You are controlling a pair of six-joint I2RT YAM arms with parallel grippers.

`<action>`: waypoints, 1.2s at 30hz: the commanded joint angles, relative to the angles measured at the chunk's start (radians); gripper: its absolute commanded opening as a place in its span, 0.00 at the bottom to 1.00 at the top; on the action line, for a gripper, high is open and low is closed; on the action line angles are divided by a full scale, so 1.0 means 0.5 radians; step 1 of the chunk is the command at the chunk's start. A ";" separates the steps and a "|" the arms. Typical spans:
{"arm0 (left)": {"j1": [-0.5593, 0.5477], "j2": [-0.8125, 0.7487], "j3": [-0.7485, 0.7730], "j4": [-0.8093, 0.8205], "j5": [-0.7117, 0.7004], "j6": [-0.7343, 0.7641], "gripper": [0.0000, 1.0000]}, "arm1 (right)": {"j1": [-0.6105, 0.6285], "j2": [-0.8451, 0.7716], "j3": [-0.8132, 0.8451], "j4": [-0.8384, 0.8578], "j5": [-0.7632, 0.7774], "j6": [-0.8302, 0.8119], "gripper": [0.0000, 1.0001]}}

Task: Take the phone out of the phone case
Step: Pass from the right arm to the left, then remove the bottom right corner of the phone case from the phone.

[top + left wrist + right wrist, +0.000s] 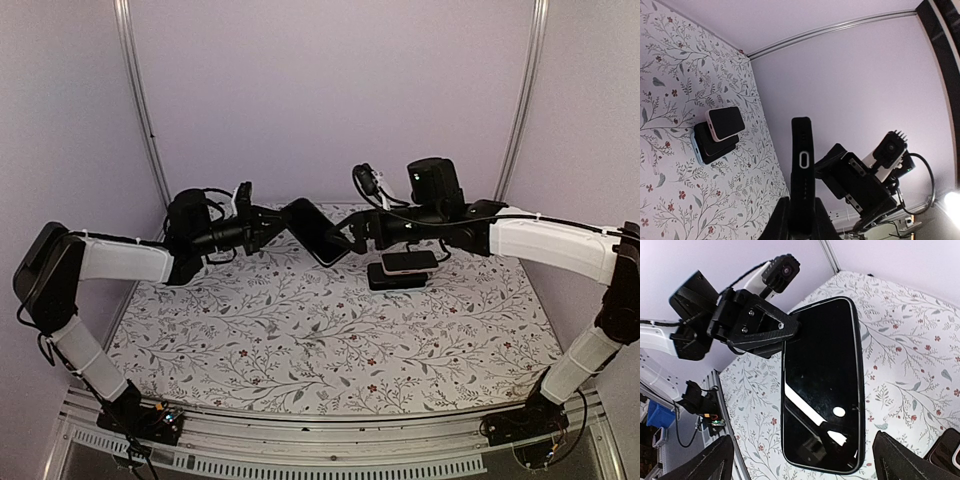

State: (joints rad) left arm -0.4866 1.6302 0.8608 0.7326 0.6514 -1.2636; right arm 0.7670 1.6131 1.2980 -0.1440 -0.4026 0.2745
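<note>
A black phone in a black case (pixel 315 232) is held in the air above the far middle of the table. My left gripper (pixel 275 225) is shut on its left end; in the left wrist view the cased phone (pixel 802 165) stands edge-on between my fingers (pixel 777 222). My right gripper (pixel 352 235) is open at the phone's right end. In the right wrist view the dark screen (pixel 822 385) faces the camera, and my two fingers (pixel 715 460) stand wide apart on either side of its near end, not touching it.
A stack of other phones (pixel 405 268) lies on the floral table cover behind the right gripper, a pale-cased one on top; it also shows in the left wrist view (pixel 720 132). Purple walls and metal rails (pixel 140 110) enclose the back.
</note>
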 commanded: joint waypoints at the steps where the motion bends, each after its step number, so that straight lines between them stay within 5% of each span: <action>1: 0.039 -0.100 -0.014 0.520 0.071 -0.166 0.00 | -0.134 -0.190 -0.227 0.497 -0.365 0.223 0.99; 11: 0.026 -0.102 -0.001 0.954 0.045 -0.445 0.00 | -0.307 -0.340 -0.534 0.959 -0.635 0.535 0.99; 36: -0.085 -0.104 0.042 1.155 0.036 -0.508 0.00 | -0.371 -0.215 -0.562 1.042 -0.673 0.735 0.95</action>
State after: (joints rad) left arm -0.5117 1.6142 0.8516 1.1984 0.6701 -1.5017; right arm 0.5877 1.4818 1.0229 0.3504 -0.7208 0.6220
